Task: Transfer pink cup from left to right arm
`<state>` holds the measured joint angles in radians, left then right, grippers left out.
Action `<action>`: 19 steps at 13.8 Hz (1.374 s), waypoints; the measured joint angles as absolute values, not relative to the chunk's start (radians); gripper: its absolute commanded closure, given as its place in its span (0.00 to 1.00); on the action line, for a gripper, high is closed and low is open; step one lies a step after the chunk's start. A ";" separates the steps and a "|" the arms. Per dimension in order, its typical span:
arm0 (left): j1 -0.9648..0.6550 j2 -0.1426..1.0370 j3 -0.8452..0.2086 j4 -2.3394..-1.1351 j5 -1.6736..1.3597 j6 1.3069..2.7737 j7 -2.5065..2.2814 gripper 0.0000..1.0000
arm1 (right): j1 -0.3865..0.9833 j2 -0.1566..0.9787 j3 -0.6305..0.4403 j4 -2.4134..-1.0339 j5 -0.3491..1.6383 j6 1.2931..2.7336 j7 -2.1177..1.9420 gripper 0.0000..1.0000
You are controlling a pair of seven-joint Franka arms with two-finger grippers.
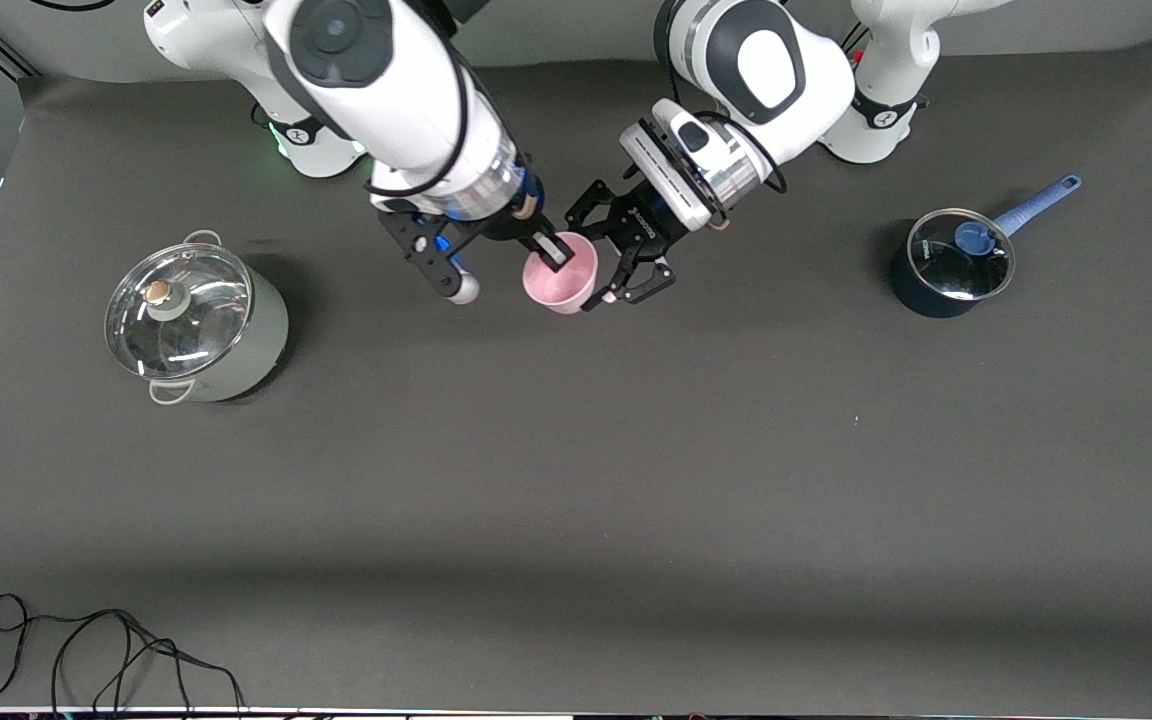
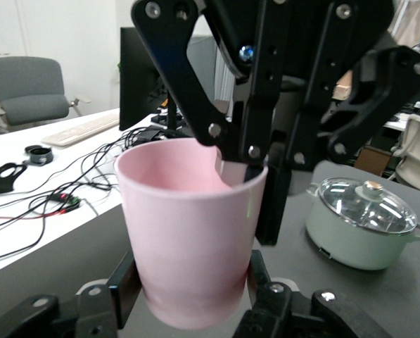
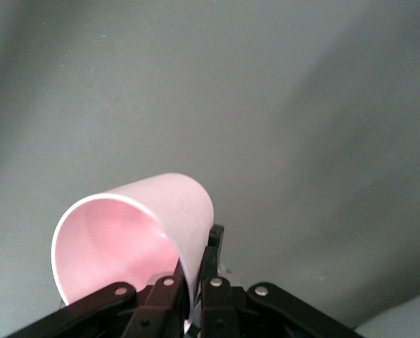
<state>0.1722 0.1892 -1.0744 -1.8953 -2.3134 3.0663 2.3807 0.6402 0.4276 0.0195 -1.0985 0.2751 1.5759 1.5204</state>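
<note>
The pink cup point(image 1: 561, 275) is held up over the table's middle, between the two arms. My right gripper point(image 1: 548, 248) is shut on the cup's rim, one finger inside the cup and one outside. The right wrist view shows the rim wall point(image 3: 188, 232) pinched between that gripper's fingers point(image 3: 195, 271). My left gripper point(image 1: 608, 262) grips the cup's lower body from the other end. In the left wrist view the cup point(image 2: 188, 239) sits between the left gripper's point(image 2: 192, 289) two fingers, which touch its sides. The right gripper point(image 2: 248, 176) hangs over the rim there.
A pale green pot with a glass lid point(image 1: 194, 322) stands toward the right arm's end, and also shows in the left wrist view point(image 2: 364, 222). A dark blue saucepan with a lid and blue handle point(image 1: 951, 262) stands toward the left arm's end. A black cable point(image 1: 106, 650) lies at the near edge.
</note>
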 measured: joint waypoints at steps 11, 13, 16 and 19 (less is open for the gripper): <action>0.201 0.265 -1.001 -1.919 -2.316 3.090 2.306 0.01 | 0.209 0.243 -0.007 -1.077 0.192 1.207 0.619 1.00; 0.219 0.279 -0.946 -1.920 -2.316 3.091 2.287 0.01 | 0.138 0.231 -0.028 -1.079 0.123 1.186 0.382 1.00; 0.264 0.332 -0.910 -1.923 -2.311 3.082 2.282 0.00 | 0.130 0.226 -0.113 -1.116 0.091 1.199 0.175 1.00; 0.343 0.415 -0.909 -1.918 -2.294 3.031 2.271 0.00 | 0.131 0.221 -0.158 -1.250 0.091 1.365 0.092 1.00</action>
